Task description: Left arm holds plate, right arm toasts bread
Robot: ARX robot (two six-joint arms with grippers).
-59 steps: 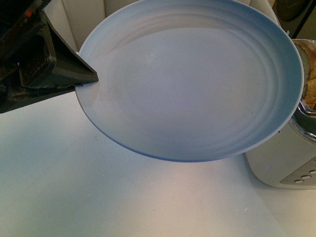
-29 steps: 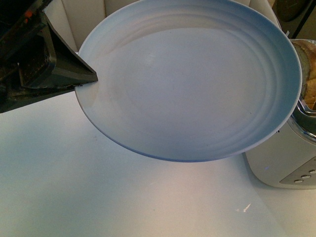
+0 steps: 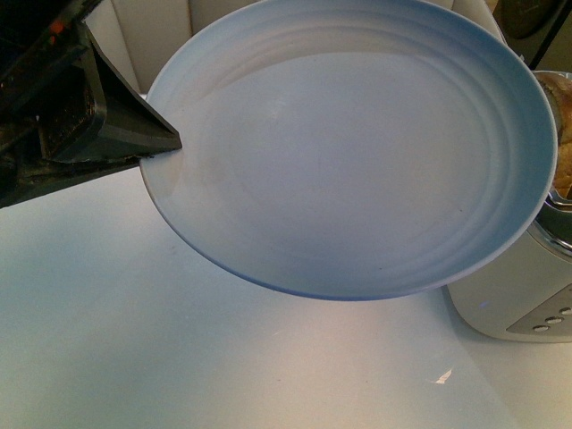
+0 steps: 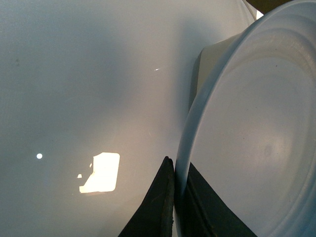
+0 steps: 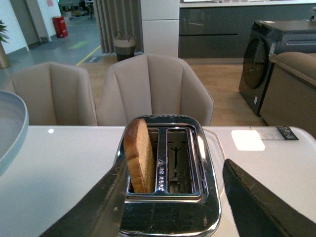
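Note:
The pale-blue plate (image 3: pixel 357 152) is held up in the air, tilted, above the white table. My left gripper (image 3: pixel 165 143), black and wedge-shaped, is shut on the plate's left rim. The left wrist view shows its two jaws clamped on either side of the rim, with the gripper (image 4: pixel 177 173) gripping the plate (image 4: pixel 256 148). The bread (image 5: pixel 138 158) stands upright in the near-left slot of a chrome toaster (image 5: pixel 168 207); its top shows past the plate's right edge (image 3: pixel 561 98). My right gripper (image 5: pixel 175 165) is open and empty, with its fingers either side of the toaster.
The toaster (image 3: pixel 509 295) stands at the table's right, partly under the plate. The white table (image 3: pixel 134 340) lies below. Beige chairs (image 5: pixel 155 89) stand behind the table. The plate's edge (image 5: pixel 10 128) shows in the right wrist view.
The plate and my left gripper have stayed where they were. The bread and toaster have not moved.

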